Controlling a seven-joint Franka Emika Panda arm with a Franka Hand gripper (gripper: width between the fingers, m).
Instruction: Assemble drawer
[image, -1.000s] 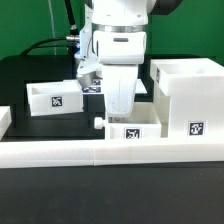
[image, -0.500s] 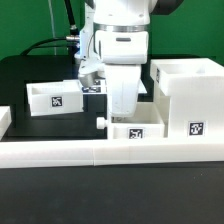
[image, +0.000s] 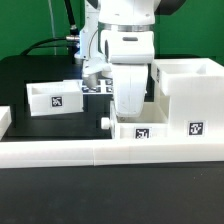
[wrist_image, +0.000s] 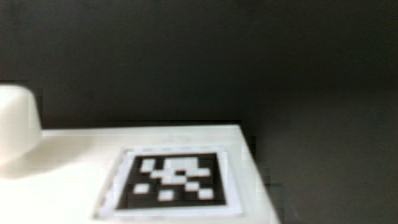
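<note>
A small white knobbed tray (image: 140, 131) sits against the front rail, its knob (image: 105, 123) pointing to the exterior view's left. My gripper (image: 130, 116) reaches straight down into it; its fingertips are hidden by the hand and the tray wall, and it appears shut on the tray's wall. The tall box housing (image: 190, 95) stands just to the exterior view's right of this tray. The second tray (image: 55, 98) rests at the left. The wrist view shows a white surface (wrist_image: 80, 150) with a black-and-white tag (wrist_image: 175, 180) over the dark table, and no fingers.
The long low white border rail (image: 90, 153) runs along the front. The marker board (image: 96, 88) lies behind the arm, between it and the left tray. The black table (image: 40, 125) lies around the parts.
The gripper and the small tray have slid together toward the exterior view's right, closer to the housing. The left tray and the housing have not moved.
</note>
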